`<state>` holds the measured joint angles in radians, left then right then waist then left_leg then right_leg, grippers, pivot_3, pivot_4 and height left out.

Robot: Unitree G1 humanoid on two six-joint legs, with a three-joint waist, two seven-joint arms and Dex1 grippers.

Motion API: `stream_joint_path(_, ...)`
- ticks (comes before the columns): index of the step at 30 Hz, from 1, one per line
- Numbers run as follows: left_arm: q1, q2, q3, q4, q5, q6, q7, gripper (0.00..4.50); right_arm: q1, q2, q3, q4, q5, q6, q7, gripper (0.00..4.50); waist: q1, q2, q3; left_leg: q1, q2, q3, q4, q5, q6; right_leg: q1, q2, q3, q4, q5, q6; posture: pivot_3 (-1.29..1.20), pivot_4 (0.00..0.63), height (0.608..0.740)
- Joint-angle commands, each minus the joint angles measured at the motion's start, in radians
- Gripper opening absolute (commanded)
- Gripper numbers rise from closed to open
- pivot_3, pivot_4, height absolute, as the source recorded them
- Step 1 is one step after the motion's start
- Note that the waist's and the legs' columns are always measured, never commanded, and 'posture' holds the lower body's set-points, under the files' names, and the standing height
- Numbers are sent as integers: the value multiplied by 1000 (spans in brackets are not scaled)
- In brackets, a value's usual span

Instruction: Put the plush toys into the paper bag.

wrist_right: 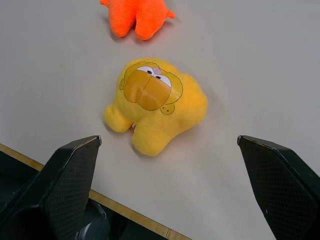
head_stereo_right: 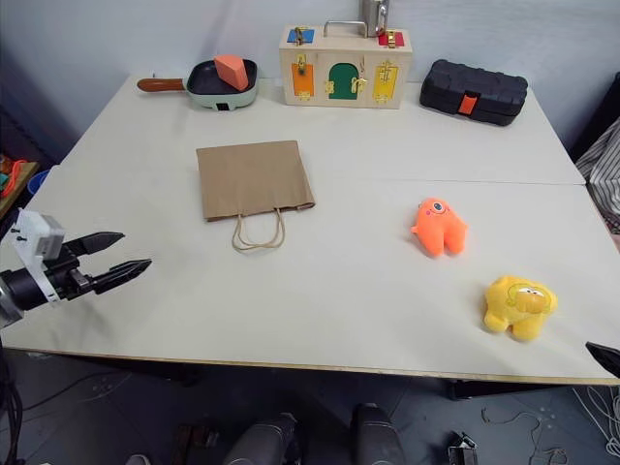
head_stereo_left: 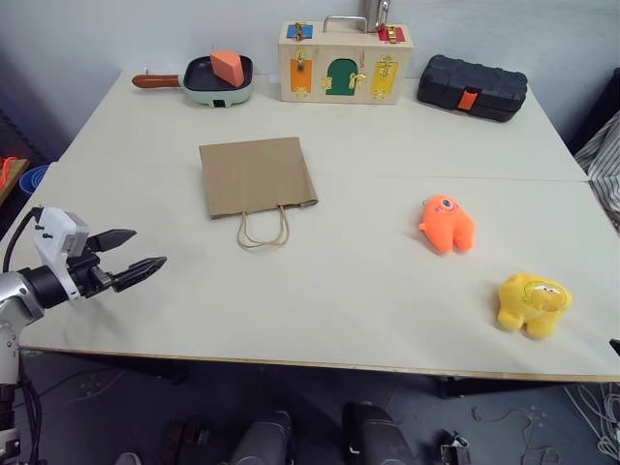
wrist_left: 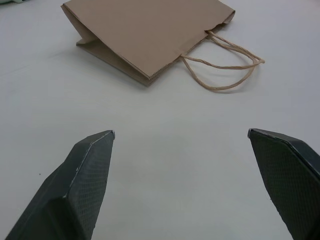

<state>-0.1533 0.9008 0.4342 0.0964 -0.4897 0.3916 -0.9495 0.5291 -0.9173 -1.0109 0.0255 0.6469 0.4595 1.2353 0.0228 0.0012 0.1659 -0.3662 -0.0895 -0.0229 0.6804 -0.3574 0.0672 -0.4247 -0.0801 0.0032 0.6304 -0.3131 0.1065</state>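
The paper bag [head_stereo_left: 257,176] lies flat on the table [head_stereo_left: 320,300], its twisted cord handles toward the robot. The orange plush toy [head_stereo_left: 446,223] lies to the bag's right, well apart from it, and the yellow plush toy [head_stereo_left: 532,304] sits nearer the table's front edge, near the orange one. The left hand [head_stereo_left: 124,256] hovers over the table's left front corner, released and empty, aimed toward the bag. The right hand [wrist_right: 170,195], fingers spread wide and holding nothing, hangs over the front edge just before the yellow toy.
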Motion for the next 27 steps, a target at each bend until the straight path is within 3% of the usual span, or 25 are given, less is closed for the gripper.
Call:
stream_joint_path(1, -18, 22, 31, -1, -4, -13, -6, 4468, 1, -8, -42, -11, 2, -12, 4, 4500, 0, 0, 0, 0, 0, 0, 0, 0, 0, 0, 0, 0, 0, 0, 0, 0, 150, 740)
stream_joint_path(17, -68, 30, -45, 54, 80, -85, -34, 4468, 3, 35, -63, -48, 24, 14, -62, 4500, 1, 1, 0, 0, 0, 0, 0, 0, 0, 0, 0, 0, 0, 0, 0, 0, 150, 740)
stream_joint_path(18, -74, 30, -49, 57, 81, -87, -35, 4468, 8, 37, -65, -53, 24, 12, -56, 4500, 8, -1, 0, 1, 2, 5, 1, 0, 0, -3, 0, 1, 0, 0, 0, 0, 150, 740)
stream_joint_path(21, -107, 21, -81, 67, 87, -98, -49, 4468, 16, 47, -74, -71, 21, -5, -51, 4500, 26, -3, 1, 18, 28, 63, 2, -14, -1, -8, 9, 6, 11, 1, -11, 0, 150, 740)
stream_joint_path(27, -230, 16, -208, 94, 126, -150, -134, 4468, -14, 33, -63, -229, 66, 39, -88, 4500, -11, -3, 1, 24, 29, 57, 1, -17, -2, 2, 8, 2, 10, 1, -11, 0, 150, 740)
